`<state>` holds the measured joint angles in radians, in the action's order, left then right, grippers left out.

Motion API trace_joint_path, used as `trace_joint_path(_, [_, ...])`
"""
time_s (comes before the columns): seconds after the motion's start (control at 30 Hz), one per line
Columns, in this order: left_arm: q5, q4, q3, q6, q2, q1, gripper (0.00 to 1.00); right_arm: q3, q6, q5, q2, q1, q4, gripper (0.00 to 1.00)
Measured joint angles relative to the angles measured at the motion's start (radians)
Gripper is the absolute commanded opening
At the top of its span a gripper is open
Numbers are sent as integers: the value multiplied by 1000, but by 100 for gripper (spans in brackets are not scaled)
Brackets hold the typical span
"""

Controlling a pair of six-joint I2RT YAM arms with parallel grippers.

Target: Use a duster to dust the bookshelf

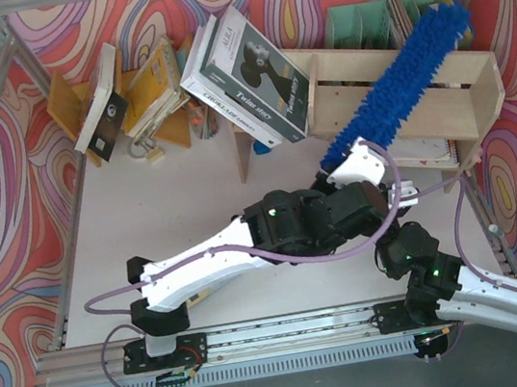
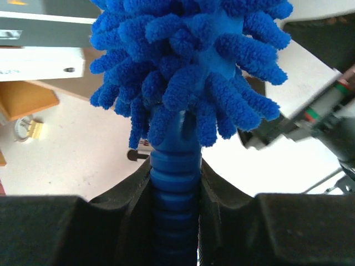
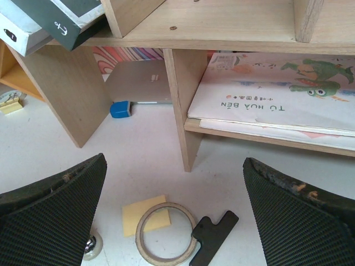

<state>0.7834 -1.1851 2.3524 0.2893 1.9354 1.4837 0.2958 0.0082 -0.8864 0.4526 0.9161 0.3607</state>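
Gripping the duster by its ribbed handle in the left gripper, jaws tight; brush slanted across the bookshelf top. Right gripper spread wide, facing the lower shelf, above a tape ring.

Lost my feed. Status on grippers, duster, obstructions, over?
Left gripper shut on duster handle. Right gripper open, empty. Duster angled across bookshelf top, contact unclear. Big book leaning on shelf's left end.
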Motion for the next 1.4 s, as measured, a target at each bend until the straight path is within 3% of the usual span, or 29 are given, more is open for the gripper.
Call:
trace_joint_path(0.33, [146,-124,-6,99,-73,-142,0,0,0,0,-1,0,0,99])
trace_joint_path(0.73, [85,-252,23,171,2,-180,0,0,1,0,-8,0,-1,99])
trace_joint_path(1.4, [-60,-79,-22,19,5,-86,0,0,8,0,-16,0,-3,99])
